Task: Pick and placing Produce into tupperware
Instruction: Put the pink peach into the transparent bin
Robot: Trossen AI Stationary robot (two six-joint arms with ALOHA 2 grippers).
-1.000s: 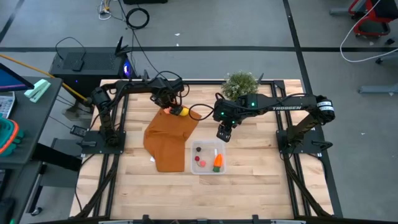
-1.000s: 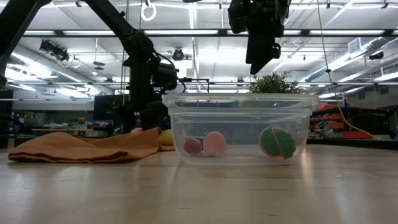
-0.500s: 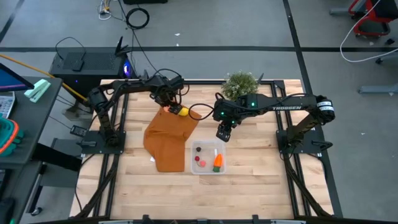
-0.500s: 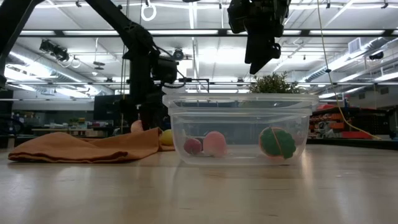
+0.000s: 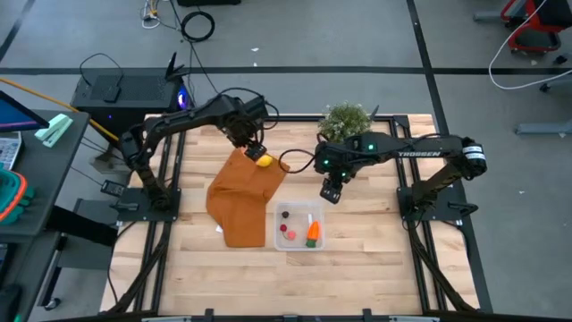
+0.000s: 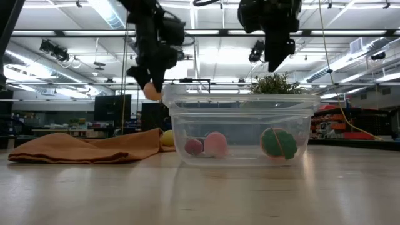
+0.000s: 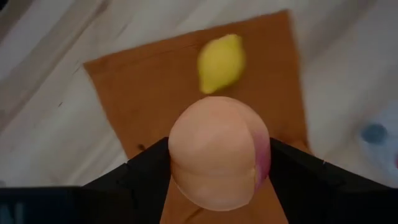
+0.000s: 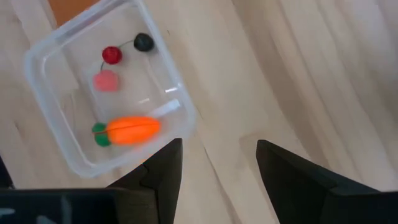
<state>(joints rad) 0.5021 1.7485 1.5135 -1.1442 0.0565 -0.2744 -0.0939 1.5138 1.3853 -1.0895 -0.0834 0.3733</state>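
1. Overhead, a wooden counter [image 5: 357,259] carries an orange-brown cloth [image 5: 239,201], a bushy green potted plant [image 5: 345,120] near the far edge, and a clear, shallow tupperware container [image 5: 299,225] just beside the cloth.
2. Left gripper [image 5: 255,150]: raised above the far end of the cloth, its fingers pinching a round peach-coloured fruit [image 7: 219,152] with a pink blush on one side. In the low view the fruit [image 6: 150,91] hangs in the air, level with the container's rim and to one side of it.
3. Lemon [image 5: 264,162]: a small yellow piece lying on the cloth just beside the left gripper. The left wrist view shows it [image 7: 221,62] resting on the fabric beyond the held fruit.
4. Right gripper [image 5: 332,191]: poised in the air between the plant and the container, its fingers spread apart and holding nothing. The right wrist view looks down past them onto the container [image 8: 56,46].
5. Inside the container: an orange carrot with a green top [image 8: 127,131], a small pink piece [image 8: 106,81], a small red piece [image 8: 111,55] and a small dark piece [image 8: 143,42].
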